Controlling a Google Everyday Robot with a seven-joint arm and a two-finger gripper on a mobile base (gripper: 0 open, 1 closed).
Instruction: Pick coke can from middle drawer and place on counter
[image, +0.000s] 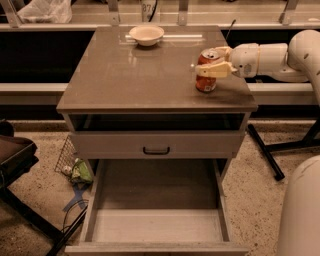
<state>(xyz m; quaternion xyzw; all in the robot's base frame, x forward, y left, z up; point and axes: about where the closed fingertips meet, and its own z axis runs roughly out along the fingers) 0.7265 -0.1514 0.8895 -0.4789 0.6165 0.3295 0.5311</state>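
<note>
Claw (207, 61) open around upright coke can (205, 84) on counter (130, 80), close to right edge; middle drawer (155, 225) open below.

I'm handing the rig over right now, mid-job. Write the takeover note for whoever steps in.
Pincer: at the right side of the counter, open around the coke can.
Things: coke can upright, base on the counter near its right front corner. Middle drawer pulled out, floor bare. White bowl at the counter's back.
Done: can is out of the drawer and on the counter.
Left: withdraw the arm without tipping the can.
</note>
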